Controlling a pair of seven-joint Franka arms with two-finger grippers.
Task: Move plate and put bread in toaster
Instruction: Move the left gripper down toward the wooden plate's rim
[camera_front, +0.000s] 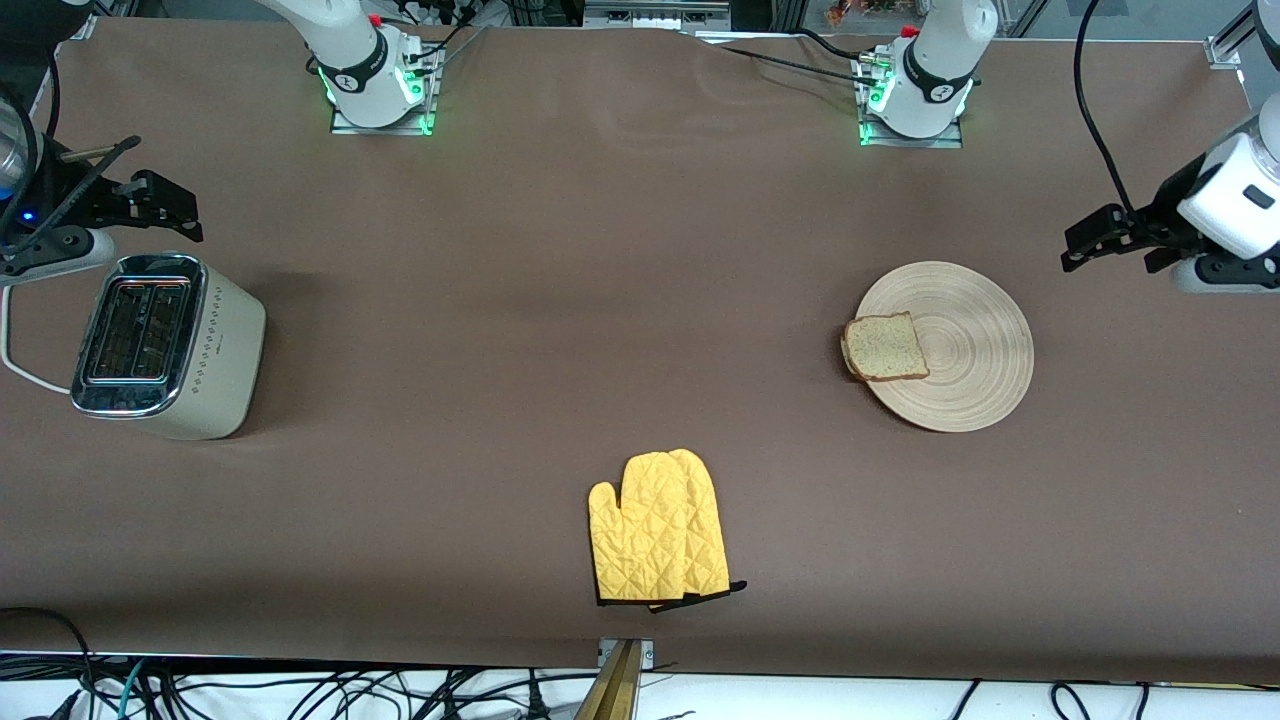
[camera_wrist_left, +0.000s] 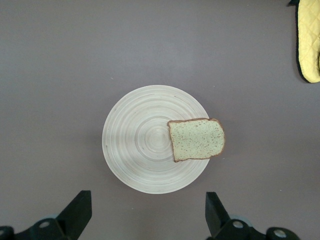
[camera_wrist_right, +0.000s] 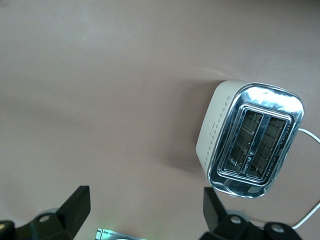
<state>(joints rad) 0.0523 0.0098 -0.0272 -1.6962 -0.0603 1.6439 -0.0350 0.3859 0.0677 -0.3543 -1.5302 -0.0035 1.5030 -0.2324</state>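
Observation:
The pale wood plate (camera_front: 965, 350) lies toward the left arm's end of the table. The bread (camera_front: 885, 347) lies flat on the plate's edge on the side toward the right arm's end and overhangs the rim a little. Both show in the left wrist view, plate (camera_wrist_left: 140, 150) and bread (camera_wrist_left: 196, 139). My left gripper (camera_front: 1115, 250) hangs open and empty above the table beside the plate; its jaws stand wide in its wrist view (camera_wrist_left: 148, 210). The cream toaster (camera_front: 170, 345) stands at the right arm's end, slots empty (camera_wrist_right: 252, 140). My right gripper (camera_front: 165, 210) is open and empty, up beside the toaster (camera_wrist_right: 145, 207).
A pair of yellow oven mitts (camera_front: 655, 530) lies near the table's front edge, midway between toaster and plate, and nearer to the front camera than both; a corner shows in the left wrist view (camera_wrist_left: 310, 40). The toaster's white cord (camera_front: 15, 360) runs off the table's end.

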